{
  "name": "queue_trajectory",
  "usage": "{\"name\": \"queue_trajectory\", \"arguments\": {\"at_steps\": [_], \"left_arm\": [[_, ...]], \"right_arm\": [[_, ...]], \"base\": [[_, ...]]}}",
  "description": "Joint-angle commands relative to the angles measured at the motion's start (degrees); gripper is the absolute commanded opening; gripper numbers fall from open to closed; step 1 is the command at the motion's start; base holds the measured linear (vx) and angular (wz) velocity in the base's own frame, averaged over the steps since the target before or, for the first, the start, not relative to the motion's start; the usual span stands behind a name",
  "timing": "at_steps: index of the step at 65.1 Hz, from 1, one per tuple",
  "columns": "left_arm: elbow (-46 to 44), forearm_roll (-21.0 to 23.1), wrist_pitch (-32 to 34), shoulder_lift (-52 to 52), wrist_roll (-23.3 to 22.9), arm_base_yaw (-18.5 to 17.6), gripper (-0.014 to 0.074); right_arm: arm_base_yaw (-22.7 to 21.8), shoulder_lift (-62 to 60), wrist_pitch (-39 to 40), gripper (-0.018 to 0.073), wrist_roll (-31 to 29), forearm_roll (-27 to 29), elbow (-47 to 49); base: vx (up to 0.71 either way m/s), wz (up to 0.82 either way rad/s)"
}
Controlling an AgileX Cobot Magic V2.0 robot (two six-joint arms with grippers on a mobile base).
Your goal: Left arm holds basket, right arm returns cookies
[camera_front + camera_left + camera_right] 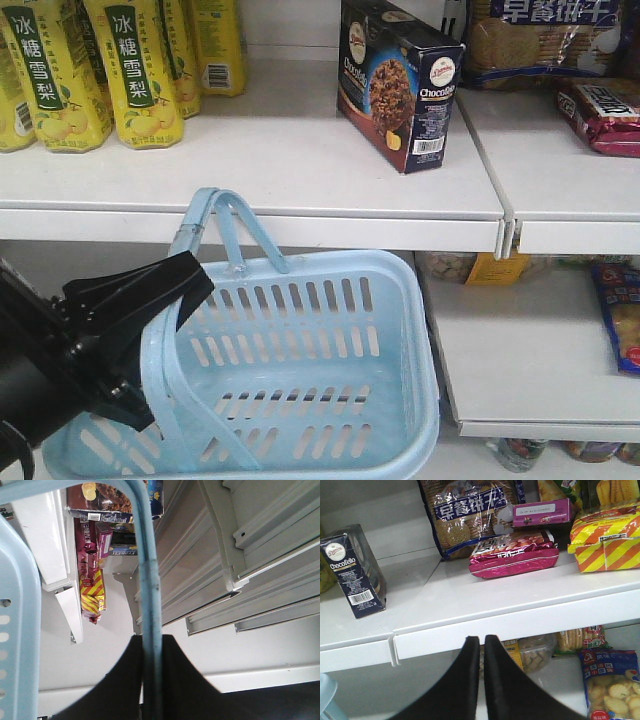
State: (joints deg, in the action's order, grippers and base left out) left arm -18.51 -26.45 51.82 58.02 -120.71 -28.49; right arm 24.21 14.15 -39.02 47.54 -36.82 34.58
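Note:
The light blue basket (425,330) hangs in front of the shelves, empty inside. My left gripper (190,280) is shut on one hoop handle (147,580), which runs up between the black fingers (125,680) in the left wrist view. The dark navy cookies carton (400,85) stands upright on the upper shelf, above the basket; the right wrist view has it at far left (355,575). My right gripper (482,639) is shut with nothing in it, just below the shelf's front edge and right of the carton. The front view does not take in the right arm.
Yellow drink bottles (130,70) stand at the shelf's left. A clear biscuit bag (540,40) and a red packet (605,115) lie right of the carton, past a shelf seam (490,150). The white shelf lip (300,225) is behind the basket. Snack bags (620,320) sit on the lower shelf.

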Motion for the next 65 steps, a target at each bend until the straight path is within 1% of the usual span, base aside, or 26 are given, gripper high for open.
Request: {"name": "queue_trajectory", "arguments": {"at_steps": [1, 10, 17, 20, 26, 38, 50, 55, 65], "left_arm": [[-2.09, 5.35, 4.04, -0.70, 1.48, 0.51, -0.0003], [-2.09, 5.41, 3.44, -0.70, 1.48, 0.51, -0.0003], [-2.09, 5.64, 0.38, -2.40, 1.17, 0.51, -0.0003], [-2.09, 5.78, -1.22, -3.17, 0.31, 0.51, -0.0003], [-2.09, 5.55, -3.84, -5.34, -3.08, 0.51, -0.0003], [-2.09, 5.55, -8.99, -11.00, -3.03, 0.57, -0.0003], [-2.09, 7.10, -15.62, -16.37, -3.03, 0.62, -0.0003], [-2.09, 7.10, -18.91, -18.56, -3.03, 1.31, -0.0003], [-2.09, 7.04, -25.79, -23.58, -3.03, 4.48, -0.0003]], "right_arm": [[-0.16, 0.68, 3.30, -0.0011, -0.57, -1.85, 1.36], [-0.16, 0.68, 3.30, -0.0011, -0.57, -1.85, 1.36], [-0.16, 0.68, 3.30, -0.0011, -0.57, -1.85, 1.36], [-0.16, 0.68, 3.30, -0.0011, -0.57, -1.85, 1.36], [-0.16, 0.68, 3.30, -0.0011, -0.57, -1.85, 1.36], [-0.16, 0.68, 3.30, -0.0011, -0.57, -1.85, 1.36], [-0.16, 0.68, 3.30, -0.0011, -0.57, -1.85, 1.36], [-0.16, 0.68, 3.30, -0.0011, -0.57, -1.85, 1.36], [-0.16, 0.68, 3.30, -0.0011, -0.57, -1.85, 1.36]], "base": [[0.00, 0.00], [0.00, 0.00], [0.00, 0.00], [0.00, 0.00], [0.00, 0.00], [0.00, 0.00], [0.00, 0.00], [0.00, 0.01], [0.00, 0.00]]}}
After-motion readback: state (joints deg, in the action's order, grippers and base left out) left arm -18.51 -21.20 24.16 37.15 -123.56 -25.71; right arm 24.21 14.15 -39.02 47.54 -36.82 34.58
